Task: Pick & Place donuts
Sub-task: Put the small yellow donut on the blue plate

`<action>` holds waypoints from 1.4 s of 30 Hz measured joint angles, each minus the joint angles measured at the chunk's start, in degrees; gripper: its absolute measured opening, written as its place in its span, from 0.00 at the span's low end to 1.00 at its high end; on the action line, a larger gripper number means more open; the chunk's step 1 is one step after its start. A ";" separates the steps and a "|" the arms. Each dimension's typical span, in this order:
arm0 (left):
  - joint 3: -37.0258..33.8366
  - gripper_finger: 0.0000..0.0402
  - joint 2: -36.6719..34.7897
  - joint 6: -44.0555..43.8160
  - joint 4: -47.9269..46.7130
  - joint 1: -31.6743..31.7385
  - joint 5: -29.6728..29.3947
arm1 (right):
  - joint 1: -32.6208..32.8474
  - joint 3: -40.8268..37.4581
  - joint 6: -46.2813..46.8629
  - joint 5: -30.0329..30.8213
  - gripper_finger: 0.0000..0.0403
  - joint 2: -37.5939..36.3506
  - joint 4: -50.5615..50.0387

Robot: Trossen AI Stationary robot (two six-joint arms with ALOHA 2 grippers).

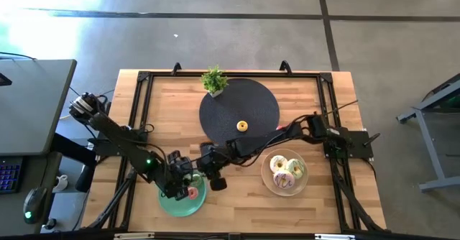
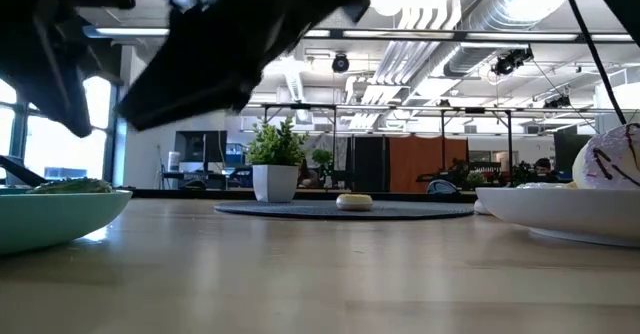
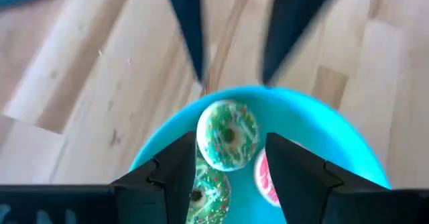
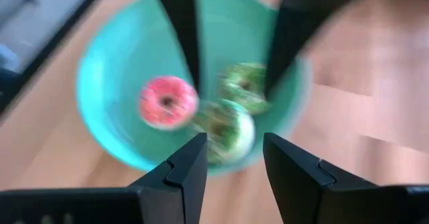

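A teal plate (image 1: 175, 205) near the table's near edge holds two green-sprinkled donuts (image 3: 228, 133) (image 4: 224, 127) and a pink donut (image 4: 167, 102). My left gripper (image 3: 231, 143) hangs open just above this plate, with a finger on either side of one green donut (image 4: 244, 86). My right gripper (image 4: 233, 143) reaches across from the right and is open over the plate's far rim, facing the left gripper (image 4: 231, 83). A yellow mini donut (image 1: 242, 126) lies on the black round mat (image 1: 215, 114). The white plate (image 1: 267, 179) carries several donuts (image 1: 286, 172).
A small potted plant (image 1: 214, 80) stands at the mat's far edge. Black frame rails (image 1: 140, 103) run along the table's sides. In the low view the arms (image 2: 200, 44) loom dark above the teal plate (image 2: 50, 214). Bare wood lies between the two plates.
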 joint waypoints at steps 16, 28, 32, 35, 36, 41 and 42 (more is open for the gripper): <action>-0.03 0.44 -12.94 7.08 -10.44 10.84 -5.36 | -12.13 -10.80 1.54 20.59 0.35 -23.07 -39.29; -0.03 0.44 -11.26 15.88 -8.79 24.85 -7.91 | -19.33 -43.95 7.36 18.77 0.35 -39.90 -23.77; -0.03 0.44 -11.26 16.77 -9.22 29.32 -8.23 | -19.27 -48.87 9.61 21.67 0.35 -43.92 -24.04; -0.03 0.44 -11.26 16.39 -9.16 31.53 -7.93 | -19.63 -52.22 12.05 23.58 0.35 -46.47 -23.58; -0.03 0.44 -11.26 16.37 -8.70 32.10 -7.90 | -19.84 -53.43 13.31 23.11 0.35 -46.99 -22.96; -0.03 0.44 -11.26 16.37 -6.75 34.98 -6.31 | -20.32 -59.83 19.42 23.17 0.35 -47.08 -19.88; -0.03 0.44 -11.26 16.37 -6.78 35.50 -5.44 | -20.35 -60.87 20.05 23.22 0.35 -47.05 -19.42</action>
